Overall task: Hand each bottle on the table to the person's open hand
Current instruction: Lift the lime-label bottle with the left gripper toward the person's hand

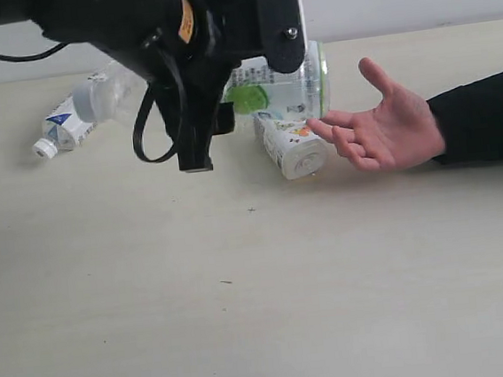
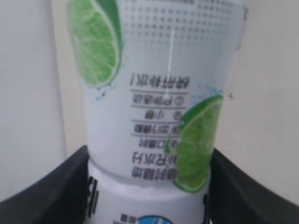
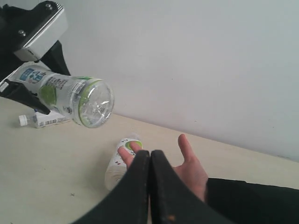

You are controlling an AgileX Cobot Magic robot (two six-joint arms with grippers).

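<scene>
In the exterior view the black left arm covers most of the lime-print bottle (image 1: 300, 86) at upper centre, and its cap shows to the left of the arm. The left gripper (image 2: 148, 186) clamps this bottle on both sides, above the table (image 1: 243, 287) and just left of the person's open hand (image 1: 389, 131). The right gripper (image 3: 150, 163) is pressed closed and empty.

On my feed the left arm (image 1: 101, 11) is matte black, with a small yellow sticker (image 1: 185, 21), a black cable (image 1: 142, 132) curving off it, and one bright screw (image 1: 291, 33) in its rounded finger plate. Its wrist carries a grey-white block (image 3: 41, 28) with dark screws. My right fingers (image 3: 135, 191) are smooth black wedges, one with a tiny brass-coloured dot.
</scene>
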